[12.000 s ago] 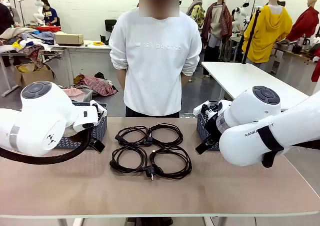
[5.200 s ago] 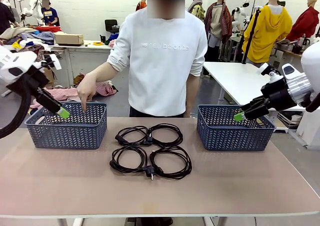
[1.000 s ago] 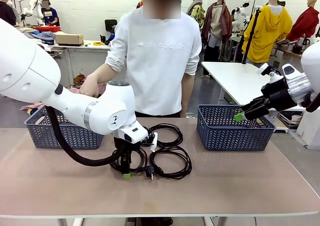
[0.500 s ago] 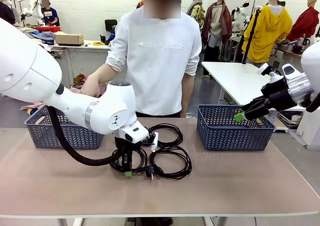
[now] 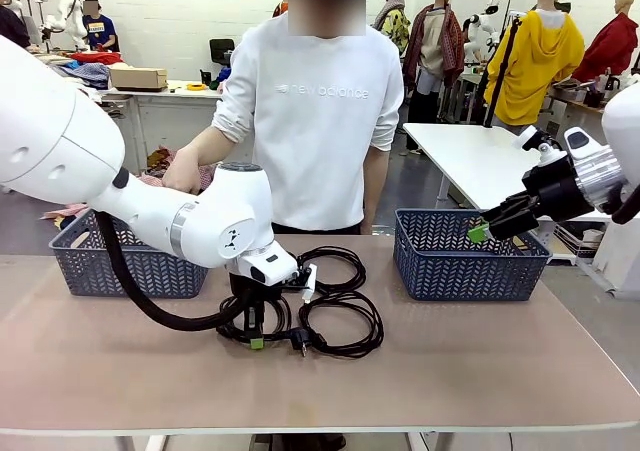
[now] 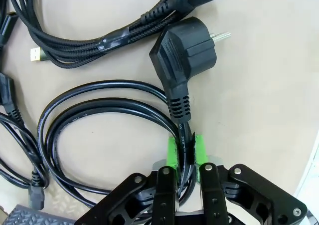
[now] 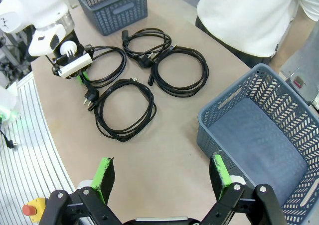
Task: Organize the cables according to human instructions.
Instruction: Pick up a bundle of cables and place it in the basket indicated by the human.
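Left pincer (image 6: 183, 147) clamps a cable (image 6: 185, 134) just behind its plug (image 6: 184, 55); right pincer (image 7: 162, 166) gapes wide, basket (image 7: 279, 90) just ahead.

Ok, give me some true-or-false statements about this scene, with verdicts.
The left gripper is shut on a thin black power cord just behind its plug. True.
The right gripper holds a cord. False: it is open, empty, by the right blue plastic basket.
One coil lies in that basket. False: all four coils lie on the tan table.
The person's hand is at the left blue plastic basket. True.
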Available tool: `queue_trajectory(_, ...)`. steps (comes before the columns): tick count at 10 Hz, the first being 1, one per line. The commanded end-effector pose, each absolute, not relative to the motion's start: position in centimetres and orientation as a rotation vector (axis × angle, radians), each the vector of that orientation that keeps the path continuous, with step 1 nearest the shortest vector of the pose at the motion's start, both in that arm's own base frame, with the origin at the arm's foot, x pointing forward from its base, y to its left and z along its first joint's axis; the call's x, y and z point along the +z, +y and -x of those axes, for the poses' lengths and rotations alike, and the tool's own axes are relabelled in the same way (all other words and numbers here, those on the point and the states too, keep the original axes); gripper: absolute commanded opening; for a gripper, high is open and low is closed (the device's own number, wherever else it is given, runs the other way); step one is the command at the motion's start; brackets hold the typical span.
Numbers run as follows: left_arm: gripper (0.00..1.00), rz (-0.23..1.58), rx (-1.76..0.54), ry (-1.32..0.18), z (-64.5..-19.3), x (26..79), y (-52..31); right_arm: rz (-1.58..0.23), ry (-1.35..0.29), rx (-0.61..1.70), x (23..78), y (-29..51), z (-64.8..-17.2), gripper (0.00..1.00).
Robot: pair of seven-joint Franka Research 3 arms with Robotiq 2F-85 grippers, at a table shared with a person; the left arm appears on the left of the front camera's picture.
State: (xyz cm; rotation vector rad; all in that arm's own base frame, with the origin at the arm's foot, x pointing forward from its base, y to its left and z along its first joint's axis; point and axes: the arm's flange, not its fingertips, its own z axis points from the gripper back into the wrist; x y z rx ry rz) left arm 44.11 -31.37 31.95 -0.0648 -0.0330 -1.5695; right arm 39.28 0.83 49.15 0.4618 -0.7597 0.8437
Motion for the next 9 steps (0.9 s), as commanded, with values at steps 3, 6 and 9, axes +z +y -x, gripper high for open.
queue_trajectory(3, 0.0, 0.016, -1.551, -0.067, -43.0, 35.2, -30.8, -0.479, -0.787, 0.863, 49.1, 0.8, -39.7, 1.0)
queue_trajectory(6, 0.0, -0.023, -1.546, -0.129, -42.7, 41.4, -30.6, -0.479, -0.787, 0.863, 49.1, 0.8, -39.7, 1.0)
queue_trajectory(9, 0.0, -0.089, -1.525, -0.214, -45.0, 48.3, -27.7, -0.479, -0.787, 0.863, 49.1, 0.8, -39.7, 1.0)
